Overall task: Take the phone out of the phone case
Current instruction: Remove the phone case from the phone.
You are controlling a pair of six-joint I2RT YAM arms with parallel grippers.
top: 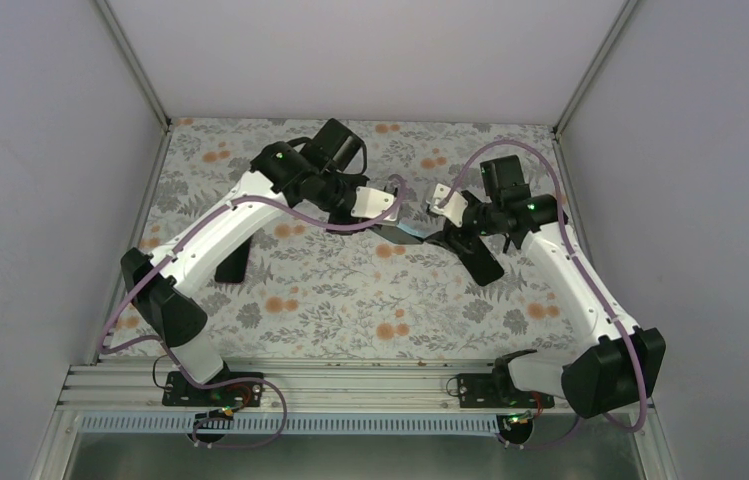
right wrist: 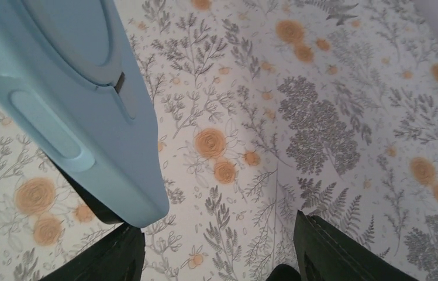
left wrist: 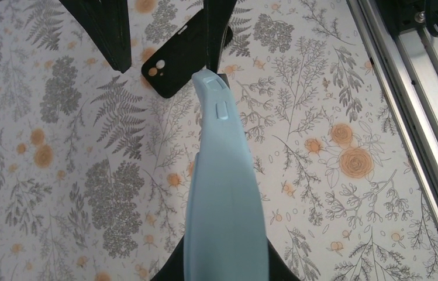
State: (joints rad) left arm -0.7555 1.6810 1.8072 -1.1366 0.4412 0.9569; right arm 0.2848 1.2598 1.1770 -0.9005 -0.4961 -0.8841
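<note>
My left gripper [left wrist: 223, 266] is shut on the light blue phone case [left wrist: 222, 193] and holds it above the table. The case also shows in the top view [top: 413, 233] and at the upper left of the right wrist view [right wrist: 82, 105]. An empty black phone [left wrist: 172, 61] case lies flat on the floral cloth, camera holes up, just beyond the blue case's far end. My right gripper [right wrist: 222, 252] is open and empty, its fingers [left wrist: 108, 29] spread above the black case, next to the blue case's tip. In the top view the two grippers, left [top: 397, 226] and right [top: 447, 226], meet mid-table.
The floral cloth [top: 350, 290] covers the table. Grey walls stand on the left, right and back. An aluminium rail [top: 350, 385] runs along the near edge by the arm bases, and it also shows in the left wrist view [left wrist: 421, 88].
</note>
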